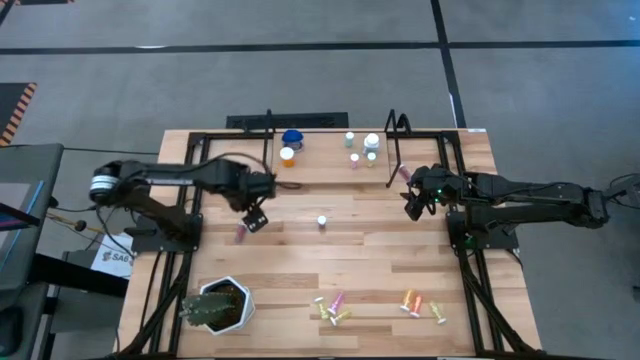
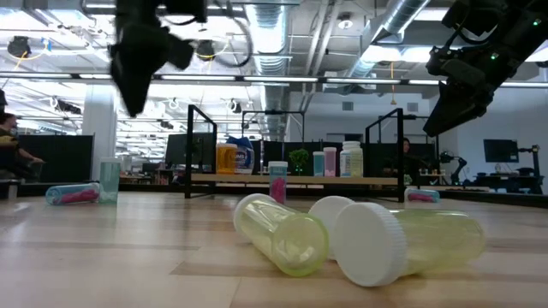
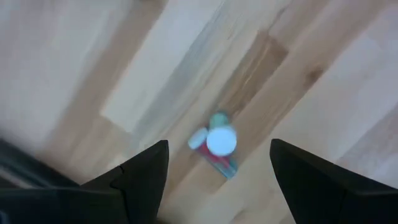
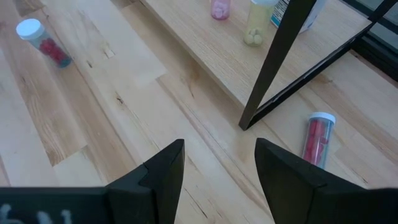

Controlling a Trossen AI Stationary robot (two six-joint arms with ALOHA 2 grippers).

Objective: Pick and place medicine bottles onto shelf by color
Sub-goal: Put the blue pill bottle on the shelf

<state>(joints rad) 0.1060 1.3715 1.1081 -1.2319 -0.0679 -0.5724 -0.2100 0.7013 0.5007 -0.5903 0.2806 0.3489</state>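
Observation:
My left gripper [image 1: 255, 217] hangs open above the table's left middle, pointing down. Below it a pink bottle [image 3: 221, 155] lies on its side beside a small teal vial [image 2: 110, 181], which stands upright. My right gripper [image 4: 219, 143] waits open near the shelf's right end, holding nothing. The shelf [image 1: 330, 165] at the far edge carries a blue-lidded bottle [image 1: 292, 138], an orange one [image 1: 288, 156] and several white-capped ones [image 1: 371, 143]. A pink bottle [image 1: 322, 221] stands alone mid-table. Another pink bottle [image 4: 317, 140] lies by the shelf's right upright.
Near the front edge lie yellow and pink bottles [image 1: 332, 310], two orange ones [image 1: 410, 300] and a yellow one [image 1: 438, 313]. A spiky green plant [image 1: 218, 305] in a white pot stands at the near left. Black frame rods [image 1: 170, 250] run along both table sides.

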